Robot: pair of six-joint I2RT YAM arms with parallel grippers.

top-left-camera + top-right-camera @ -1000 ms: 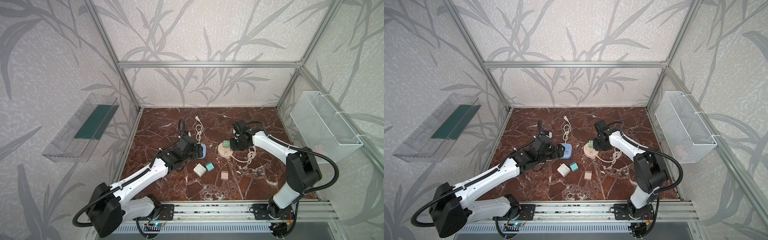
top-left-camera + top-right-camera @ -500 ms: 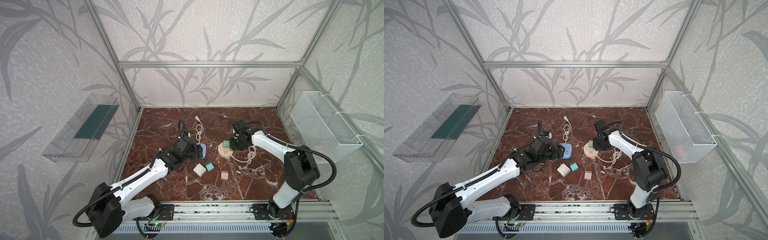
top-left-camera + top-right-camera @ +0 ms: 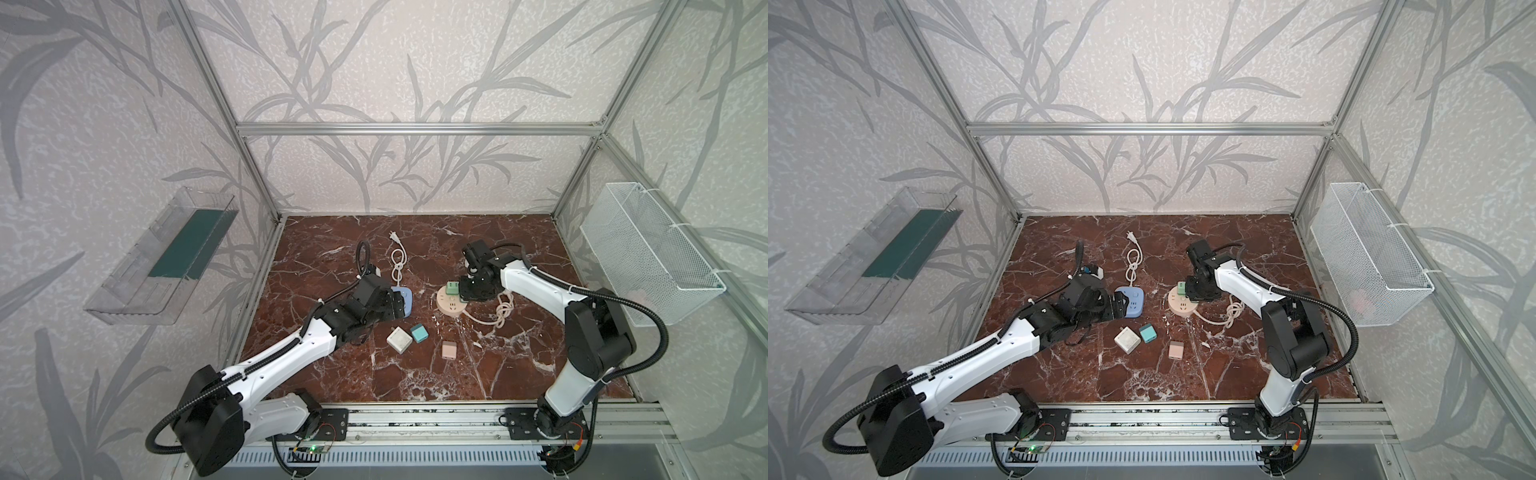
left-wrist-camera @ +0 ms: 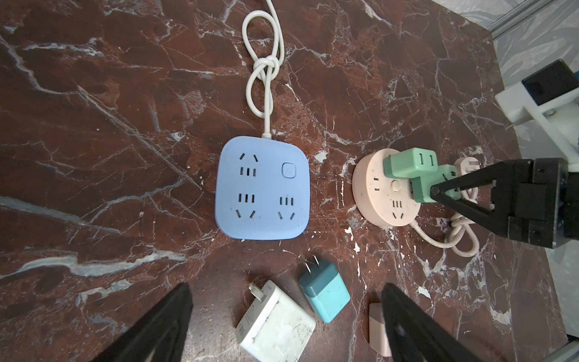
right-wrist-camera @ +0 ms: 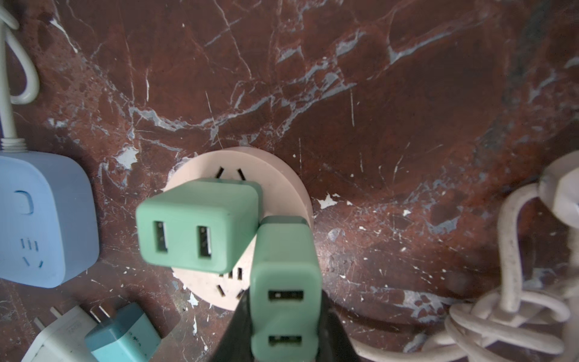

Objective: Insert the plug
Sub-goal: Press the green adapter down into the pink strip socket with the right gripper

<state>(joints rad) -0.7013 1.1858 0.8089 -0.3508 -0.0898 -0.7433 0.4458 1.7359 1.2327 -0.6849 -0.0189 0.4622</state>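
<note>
One green plug (image 5: 285,282) is pinched between the narrow jaws of the right gripper (image 4: 438,195). It stands upright over the rim of the round pink socket (image 4: 376,194), which lies near the middle of the worktop (image 3: 498,365), a little toward the right edge. Whether its prongs sit in the slots cannot be told. A second plug (image 5: 197,225), the same green, stands on the socket's face just beside the first, and the two bodies seem to touch at one corner. The socket's pink cord (image 3: 500,309) lies knotted on the side toward the right edge.

Toward the left edge, near the socket but apart from it, a blue strip (image 4: 263,188) lies flat with its slots up. Its white cord (image 4: 264,69) is knotted in a loop toward the back edge. The left gripper (image 4: 286,290) hovers on the strip's left-edge side, jaws wide, holding nothing.

Three chargers lie toward the front edge: a white charger (image 4: 275,322) and a teal charger (image 4: 326,294) just beside each other, and a pink charger (image 3: 449,350) apart from both.
</note>
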